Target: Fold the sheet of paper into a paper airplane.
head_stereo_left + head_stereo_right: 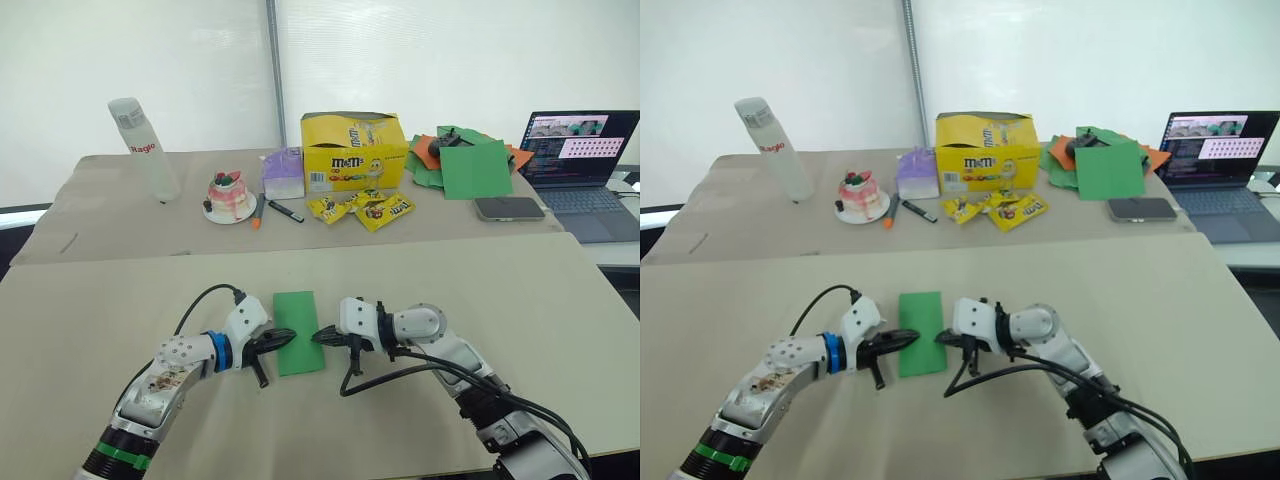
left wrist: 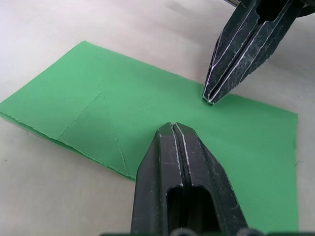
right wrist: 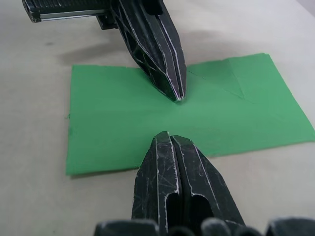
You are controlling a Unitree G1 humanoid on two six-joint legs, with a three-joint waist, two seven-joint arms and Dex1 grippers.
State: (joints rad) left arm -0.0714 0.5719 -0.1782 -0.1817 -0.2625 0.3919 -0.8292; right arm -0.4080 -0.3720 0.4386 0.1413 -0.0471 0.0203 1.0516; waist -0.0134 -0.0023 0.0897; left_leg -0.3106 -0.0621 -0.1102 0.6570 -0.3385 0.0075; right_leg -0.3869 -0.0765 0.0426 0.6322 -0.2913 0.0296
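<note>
The sheet of paper (image 1: pixel 298 332) lies flat on the worktop (image 1: pixel 480 300), well back from the front edge and about in the middle. It is bright green and looks like a long strip now, as if it is folded in half. Its long side runs in the direction from the front edge of the worktop toward the back edge. One end has slanted crease lines that make a faint triangle, so I think the nose folds have been started but the paper airplane is far from done. The left gripper (image 1: pixel 284 338) comes in from the left long edge, and its tip rests on the paper close to the middle. Its two black fingers are pressed tight together with nothing between them. The right gripper (image 1: pixel 322 337) comes in from the right long edge, and its tip sits right at that edge. Its fingers are pressed together too, and they hold nothing. The two tips point at each other across the strip, so both arms are about as near to it. The next fold will likely need one tip to pin the paper down while the other lifts a corner. On the other worktop behind stand a yellow candy box (image 1: pixel 354 150), a clear bottle (image 1: pixel 143 148) and a laptop (image 1: pixel 585 165).
</note>
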